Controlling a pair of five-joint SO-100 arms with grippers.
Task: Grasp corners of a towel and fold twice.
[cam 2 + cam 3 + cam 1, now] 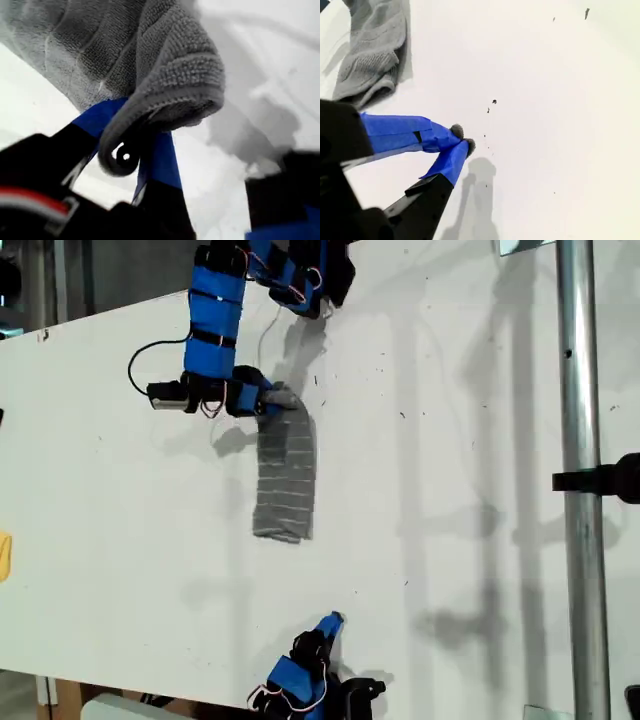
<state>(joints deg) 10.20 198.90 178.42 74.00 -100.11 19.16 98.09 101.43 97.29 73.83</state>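
Note:
The towel (287, 475) lies bunched into a narrow grey striped strip on the white table (450, 540), running from the upper arm toward the lower one in the exterior view. My first gripper (278, 400) is shut on the strip's far end. Up close, the blue fingers (162, 165) pinch a curled edge of the towel (165, 60), which drapes over them; I cannot tell whether this is one of the corners. My second gripper (335, 620) is near the exterior view's bottom edge, apart from the cloth. It is shut (463, 139) on nothing, with the towel (370, 50) lying beyond it.
A metal pole (580, 480) with a black clamp (605, 480) stands at the exterior view's right. A yellow object (5, 555) peeks in at that view's left edge. A black cable (150, 350) loops beside the first arm.

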